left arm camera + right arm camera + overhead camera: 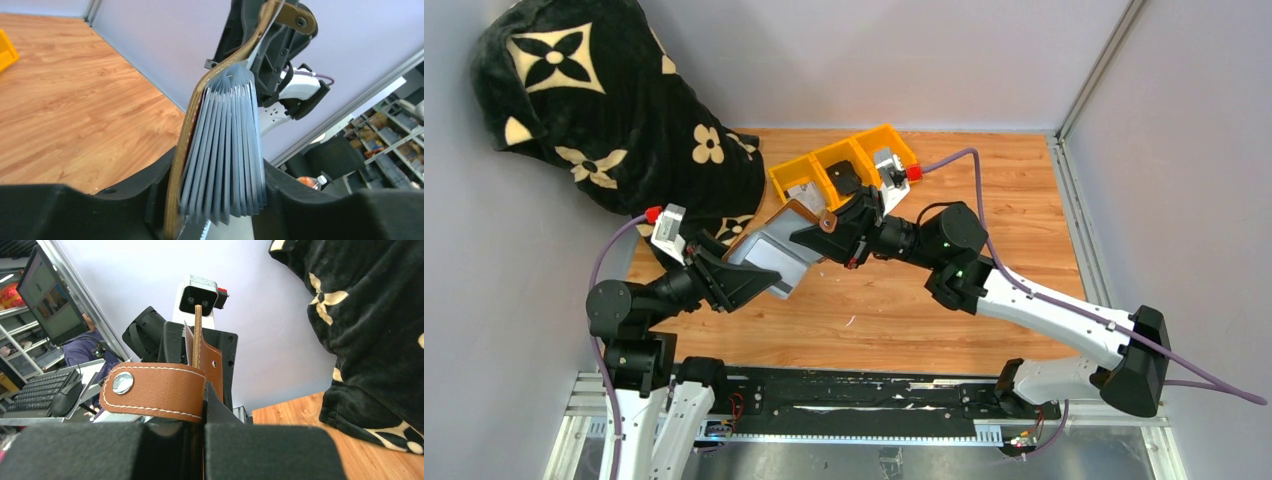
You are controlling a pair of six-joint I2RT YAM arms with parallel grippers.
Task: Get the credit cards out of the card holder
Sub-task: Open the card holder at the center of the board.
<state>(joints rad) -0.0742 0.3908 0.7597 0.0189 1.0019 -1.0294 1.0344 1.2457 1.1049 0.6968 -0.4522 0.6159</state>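
Left gripper: jaws part-way apart, set on either side of the lower end of the card holder. In the left wrist view the brown cover lies against one finger, and the fan of grey sleeves touches the other. It is closing on the holder, with no gap seen on either side.

Right gripper: jaws almost together, pinching the thin brown leather at the holder's upper end. The snap tab folds across just above its fingers.

Card holder: held in the air between the two grippers, clear of the wooden table. It is tilted, cover open, sleeves spread like an accordion. Whether cards sit in the sleeves — cannot tell.

Surroundings: yellow tray at the far side of the table, just behind the right gripper. Black flower-patterned cloth is heaped in the far left corner.
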